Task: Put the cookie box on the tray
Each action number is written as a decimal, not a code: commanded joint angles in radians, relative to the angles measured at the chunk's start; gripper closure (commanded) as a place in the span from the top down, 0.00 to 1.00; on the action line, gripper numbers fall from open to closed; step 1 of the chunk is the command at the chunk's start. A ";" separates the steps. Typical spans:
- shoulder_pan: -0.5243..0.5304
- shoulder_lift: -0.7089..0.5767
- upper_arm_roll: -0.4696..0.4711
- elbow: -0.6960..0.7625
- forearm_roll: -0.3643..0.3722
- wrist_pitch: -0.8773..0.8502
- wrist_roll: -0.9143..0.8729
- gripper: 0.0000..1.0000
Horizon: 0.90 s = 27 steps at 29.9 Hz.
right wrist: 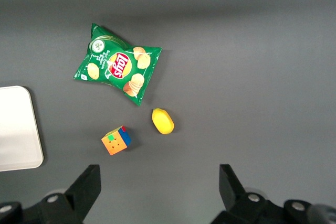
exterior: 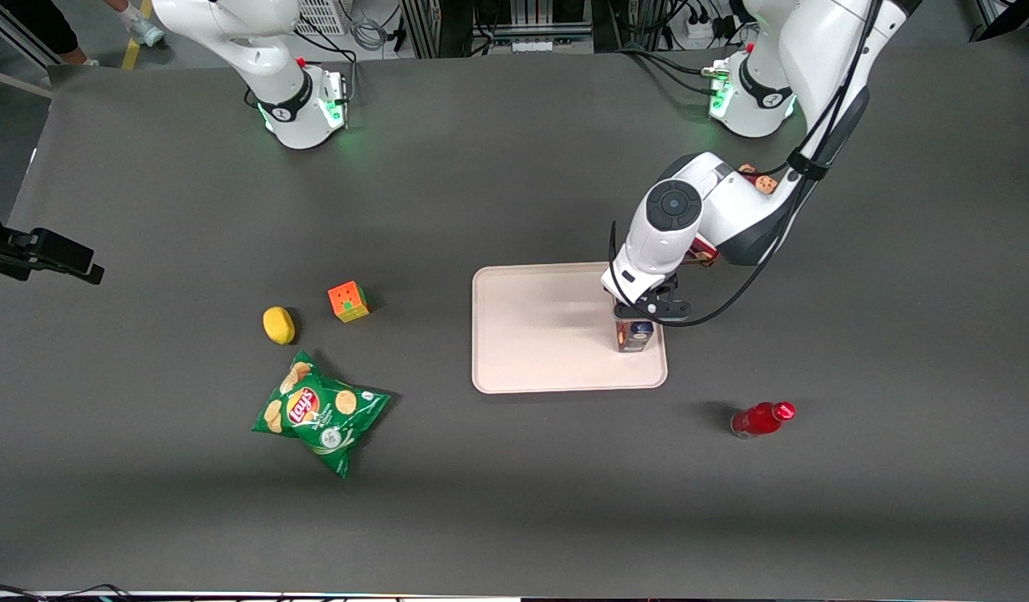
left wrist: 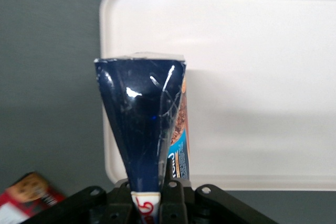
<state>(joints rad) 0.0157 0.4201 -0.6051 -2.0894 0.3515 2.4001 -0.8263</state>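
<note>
The cookie box (exterior: pixel 634 335), dark blue and brown, stands on end on the cream tray (exterior: pixel 547 334), near the tray's edge toward the working arm's end. My left gripper (exterior: pixel 639 315) is right above it, shut on the box's upper end. In the left wrist view the fingers (left wrist: pixel 170 200) clamp the dark blue box (left wrist: pixel 144 129), which reaches down to the tray (left wrist: pixel 252 77). The box's lower end looks to rest on or just above the tray floor.
A red cookie box (exterior: pixel 752 180) lies under the working arm and also shows in the left wrist view (left wrist: pixel 29 192). A red bottle (exterior: pixel 761 418) lies nearer the camera than the tray. A Lay's bag (exterior: pixel 320 411), a lemon (exterior: pixel 278 324) and a colour cube (exterior: pixel 348 301) lie toward the parked arm's end.
</note>
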 commanded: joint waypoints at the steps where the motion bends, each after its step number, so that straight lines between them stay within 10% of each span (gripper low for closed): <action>1: -0.005 0.008 0.011 0.017 0.024 -0.012 -0.030 0.97; 21: -0.010 0.003 0.004 0.052 0.023 -0.033 -0.024 1.00; 27: -0.006 -0.050 -0.042 0.179 0.003 -0.281 -0.019 1.00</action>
<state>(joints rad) 0.0158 0.4183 -0.6120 -2.0227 0.3528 2.3213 -0.8279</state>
